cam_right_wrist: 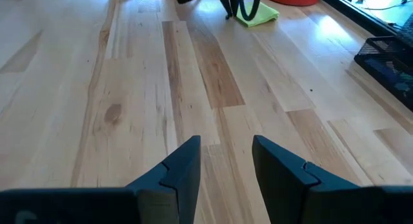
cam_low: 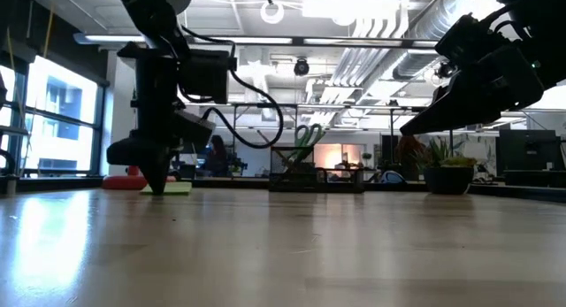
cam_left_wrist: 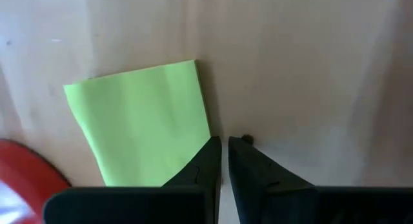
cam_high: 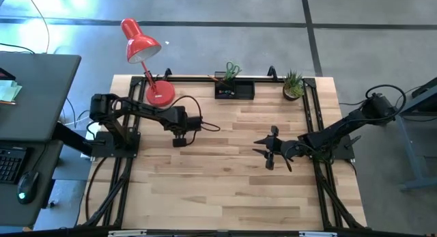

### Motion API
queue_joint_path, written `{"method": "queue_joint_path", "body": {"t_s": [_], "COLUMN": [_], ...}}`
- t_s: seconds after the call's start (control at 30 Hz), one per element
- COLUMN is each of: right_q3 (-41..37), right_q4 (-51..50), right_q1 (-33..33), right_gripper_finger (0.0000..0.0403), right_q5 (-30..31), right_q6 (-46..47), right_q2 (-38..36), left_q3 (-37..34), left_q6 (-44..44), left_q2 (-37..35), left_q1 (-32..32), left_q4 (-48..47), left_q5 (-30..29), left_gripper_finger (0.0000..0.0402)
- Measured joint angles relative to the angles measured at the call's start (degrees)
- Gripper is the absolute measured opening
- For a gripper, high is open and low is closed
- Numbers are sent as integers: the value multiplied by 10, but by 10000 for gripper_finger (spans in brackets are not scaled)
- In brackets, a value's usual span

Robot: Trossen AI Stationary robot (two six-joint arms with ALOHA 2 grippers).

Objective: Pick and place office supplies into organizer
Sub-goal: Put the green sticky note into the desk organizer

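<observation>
The left gripper (cam_left_wrist: 224,150) stands at the tabletop with its fingers drawn almost together, a thin slit between the tips. Nothing is visibly clamped between them. The tips sit at the edge of the lime-green sticky-note pad (cam_left_wrist: 145,124), which lies flat on the wood table (cam_high: 225,189) just beside the red lamp base (cam_high: 160,93).

Handling judgement: the pad looks light, thin and flexible, so a pinch on one sheet may lift only that sheet or bend the stack. The better hold is probably across the full thickness at a free edge, one finger slid under it. The smooth wood may let the pad slide away under a sideways push.

Clearance: the lamp base crowds one side of the pad; the other sides are open. The right gripper (cam_right_wrist: 226,162) hangs above mid-table with fingers apart and empty, well clear. Farther back, at the rear edge, the organizer (cam_high: 235,91) already carries green-handled scissors (cam_high: 232,70). The route to it runs over bare wood.
</observation>
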Motion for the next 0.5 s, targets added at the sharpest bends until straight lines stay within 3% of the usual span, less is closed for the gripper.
{"method": "queue_joint_path", "body": {"t_s": [0.37, 0.5], "right_q3": [0, 0], "right_q4": [0, 0], "right_q1": [0, 0], "right_gripper_finger": [134, 134], "right_q5": [2, 2], "right_q6": [0, 0], "right_q2": [0, 0], "left_q3": [22, 17], "left_q6": [0, 12], "left_q2": [0, 2], "left_q1": [0, 7], "left_q4": [-32, -4], "left_q5": [-36, -40], "left_gripper_finger": [19, 19]}}
